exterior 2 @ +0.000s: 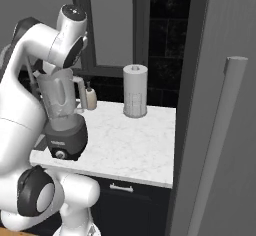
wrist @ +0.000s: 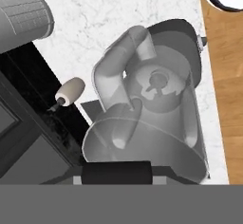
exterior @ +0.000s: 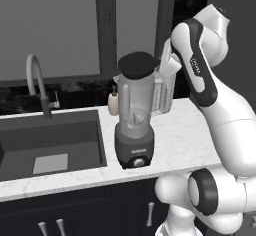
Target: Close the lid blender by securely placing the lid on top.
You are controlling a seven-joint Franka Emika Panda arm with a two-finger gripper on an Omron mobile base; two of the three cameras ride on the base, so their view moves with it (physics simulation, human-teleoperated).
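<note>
Now, working left to right across the left base view: you have the faucet (exterior: 37, 82) bending over the dark sink (exterior: 50, 145), then the small cream soap bottle (exterior: 113, 103) at the back of the counter (exterior: 180, 135), then the blender (exterior: 134, 125) standing upright near the counter's front edge. The lid (exterior: 138, 65) hangs at the jar's mouth, tilted rather than level, its right side nearest the hand (exterior: 167, 62) that comes in from the right. It looks to be carried there, not yet seated.

You cannot tell from that view whether the fingers are pinching it. In the hand view the black bar at the bottom edge is probably the lid (wrist: 116, 173) seen edge-on close under the camera, which suggests a grip on it, but the tips themselves are hidden.

What the next move turns on: in the hand view the open jar (wrist: 147, 133) lies straight ahead along the hand's axis, blade hub visible down inside, handle off to the upper left. So the lid is roughly over the mouth; it needs levelling and pressing straight down along the jar's upright axis.

Farther right, the paper towel roll (exterior 2: 135, 97) stands well clear.
</note>
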